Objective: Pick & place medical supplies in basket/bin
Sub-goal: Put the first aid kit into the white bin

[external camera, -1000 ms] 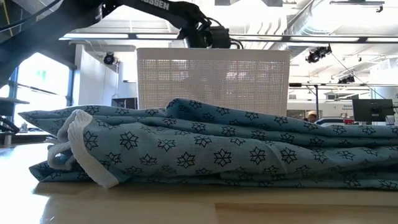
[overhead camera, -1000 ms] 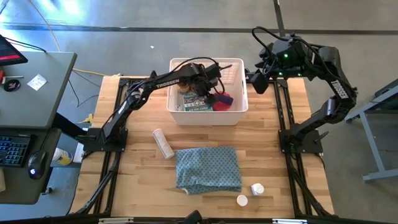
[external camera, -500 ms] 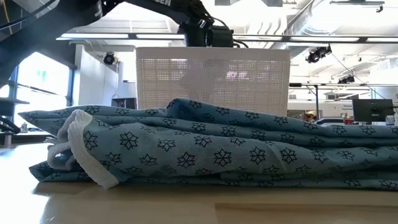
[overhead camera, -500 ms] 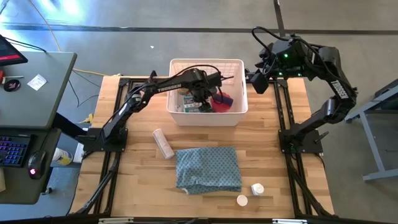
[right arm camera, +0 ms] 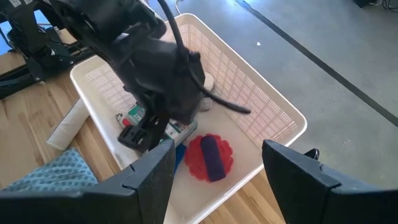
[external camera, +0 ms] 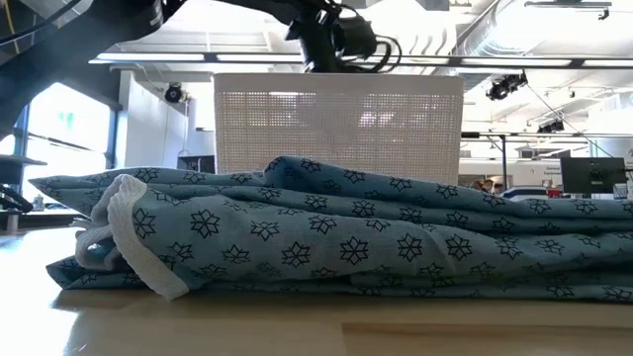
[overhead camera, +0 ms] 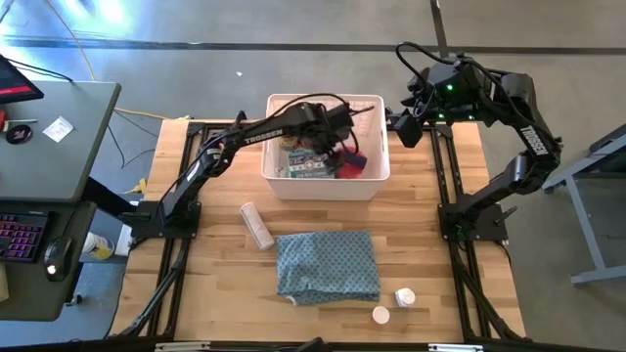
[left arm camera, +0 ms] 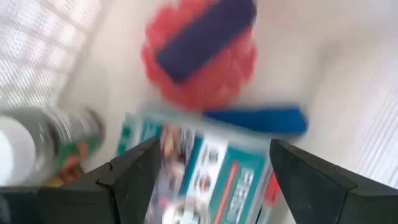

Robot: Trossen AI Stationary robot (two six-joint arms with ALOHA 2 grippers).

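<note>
My left gripper [left arm camera: 212, 149] is open and holds nothing; it hangs inside the white latticed basket [overhead camera: 323, 186], just above its contents [overhead camera: 328, 137]. Below it lie a printed packet [left arm camera: 211, 180], a blue tube [left arm camera: 261, 119], a pink-red disc [left arm camera: 205, 81] with a purple tube [left arm camera: 208, 31] lying on top, and a bottle [left arm camera: 56, 130] on its side. My right gripper [right arm camera: 217, 149] is open and waits off the basket's right far corner [overhead camera: 401, 129]. On the table lie a white roll [overhead camera: 256, 225] and two small white items [overhead camera: 404, 296], [overhead camera: 380, 315].
The blue-grey patterned cloth [overhead camera: 328, 264] lies folded on the near middle of the table and fills the low view [external camera: 336, 237], with the basket [external camera: 336, 129] behind it. Bare wood shows left and right of the basket. A desk with a keyboard [overhead camera: 20, 235] stands left of the table.
My left gripper dipped toward the basket's floor, then rose again and now sits higher above the contents, as the low view shows. The right arm kept still.
</note>
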